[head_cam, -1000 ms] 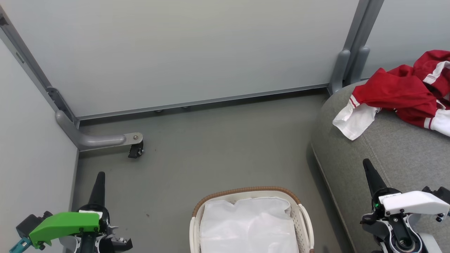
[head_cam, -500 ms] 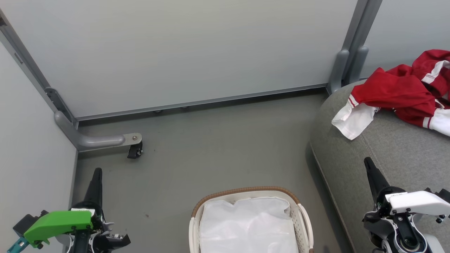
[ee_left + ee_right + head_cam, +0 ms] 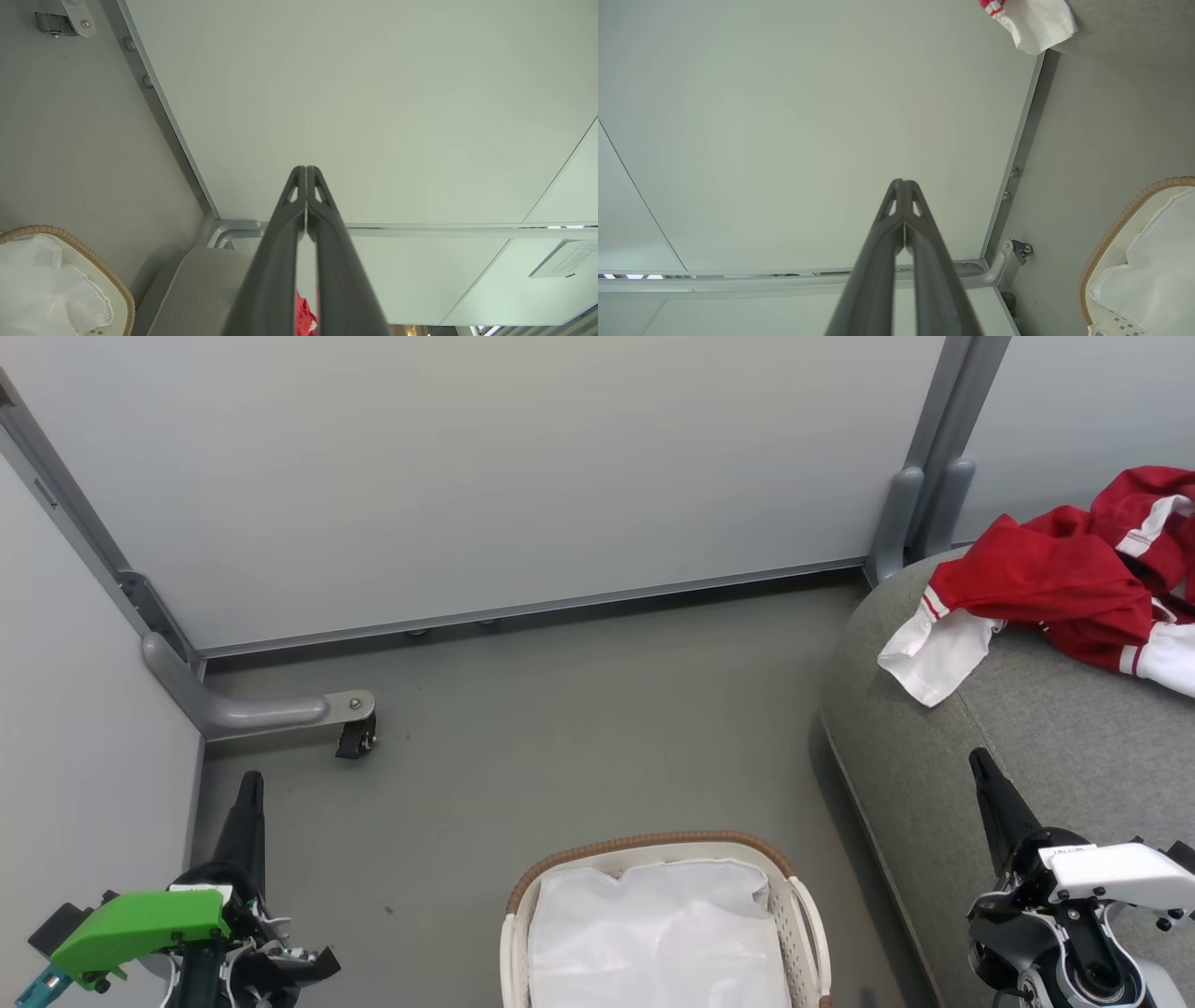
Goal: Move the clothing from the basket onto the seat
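Down at the lower left of the head view, the left gripper has its two long dark fingers pressed tight together, with nothing between them. Its own wrist view shows the same thing: the two fingers touch at the tips and hold no cloth. Over at the lower right, the right gripper is squeezed together too, and it is also empty. Both point up the picture, the left one in front of the plain grey floor.

Between the two arms, at the bottom edge, stands the oval white plastic laundry basket with the brown woven rim. Inside it I can see the plain white fabric liner and no red at all. The near end of the basket is cut off by the picture edge, so that part is hidden.

Far over on the right, the soft red sports clothing with white sleeves and stripe trim lies in a heap on the big grey fabric seat, well apart from the basket. One white sleeve hangs over the seat's rounded edge.

So the moving job still looks to be done. The next move, I think, calls for a look at the hidden part of the basket. Whatever is there, the arms still have the red clothing to carry.
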`<state>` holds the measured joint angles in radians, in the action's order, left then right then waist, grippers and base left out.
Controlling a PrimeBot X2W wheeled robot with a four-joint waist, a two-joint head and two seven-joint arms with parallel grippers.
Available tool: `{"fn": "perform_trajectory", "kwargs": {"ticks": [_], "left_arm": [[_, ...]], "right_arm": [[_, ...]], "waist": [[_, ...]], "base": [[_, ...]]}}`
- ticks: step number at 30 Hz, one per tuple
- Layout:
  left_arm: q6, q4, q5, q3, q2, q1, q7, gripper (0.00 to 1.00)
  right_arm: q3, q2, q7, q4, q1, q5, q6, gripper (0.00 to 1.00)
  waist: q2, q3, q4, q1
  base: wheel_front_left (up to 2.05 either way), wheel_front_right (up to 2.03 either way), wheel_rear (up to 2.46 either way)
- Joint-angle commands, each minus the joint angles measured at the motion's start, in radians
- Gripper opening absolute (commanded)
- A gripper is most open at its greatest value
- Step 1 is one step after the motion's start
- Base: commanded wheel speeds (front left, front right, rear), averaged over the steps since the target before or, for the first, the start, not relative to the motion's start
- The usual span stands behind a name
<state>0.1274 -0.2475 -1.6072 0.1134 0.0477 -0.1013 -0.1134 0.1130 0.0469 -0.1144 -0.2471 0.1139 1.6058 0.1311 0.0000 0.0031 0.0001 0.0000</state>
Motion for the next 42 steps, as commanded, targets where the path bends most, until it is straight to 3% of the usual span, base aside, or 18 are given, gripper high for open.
{"fn": "perform_trajectory", "kwargs": {"ticks": [1,42], "left_arm": [[0.007,0.005,-0.008,0.004,0.005,-0.013,-0.004,0.0],[0.007,0.004,-0.007,0.003,0.005,-0.012,-0.004,0.0]], "right_arm": [[0.003,0.006,-0.003,0.005,-0.011,0.009,-0.001,0.0],[0.003,0.006,-0.003,0.005,-0.011,0.009,-0.001,0.0]], "waist": [[0.0,0.0,0.0,0.0],[0.0,0.0,0.0,0.0]], "base": [[0.0,0.0,0.0],[0.0,0.0,0.0]]}}
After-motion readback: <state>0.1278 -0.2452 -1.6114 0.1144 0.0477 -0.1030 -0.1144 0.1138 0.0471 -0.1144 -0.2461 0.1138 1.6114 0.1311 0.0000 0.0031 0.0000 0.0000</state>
